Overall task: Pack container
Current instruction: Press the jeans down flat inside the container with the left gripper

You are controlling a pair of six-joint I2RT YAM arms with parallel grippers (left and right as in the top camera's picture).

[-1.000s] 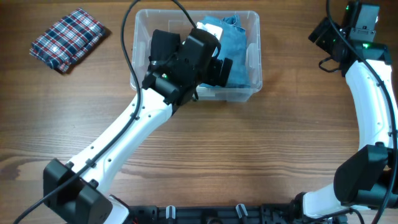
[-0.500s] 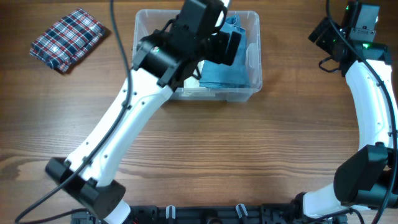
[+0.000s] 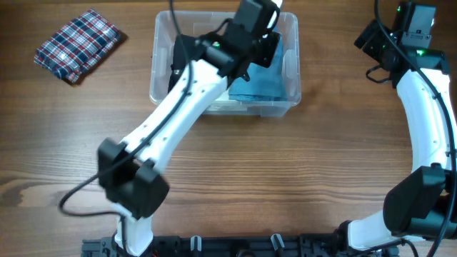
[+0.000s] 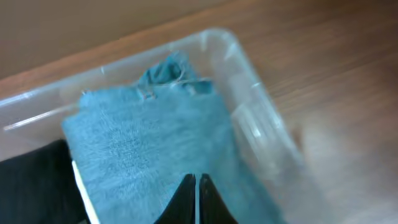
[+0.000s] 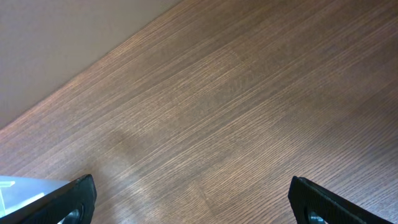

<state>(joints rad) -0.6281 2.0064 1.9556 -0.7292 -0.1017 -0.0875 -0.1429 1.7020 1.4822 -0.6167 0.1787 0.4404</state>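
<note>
The clear container (image 3: 293, 86) stands at the back middle of the table. Inside it a folded blue garment (image 3: 263, 77) lies on the right and a black garment (image 3: 177, 63) on the left. My left gripper (image 3: 265, 43) hovers over the bin's back right part. In the left wrist view its fingertips (image 4: 194, 181) are pressed together, shut on nothing, just above the blue garment (image 4: 143, 137), with the container rim (image 4: 252, 78) beyond. My right gripper (image 3: 373, 39) stays at the far right, open over bare wood (image 5: 194, 199).
A folded plaid garment (image 3: 77, 44) lies on the table at the back left, apart from the bin. A black cable (image 3: 175, 28) loops over the bin's left side. A corner of the bin (image 5: 15, 186) shows at the right wrist view's lower left.
My left gripper has gone from open to shut and has moved toward the back right of the container. The blue garment stays in the bin. The right arm has not moved.
</note>
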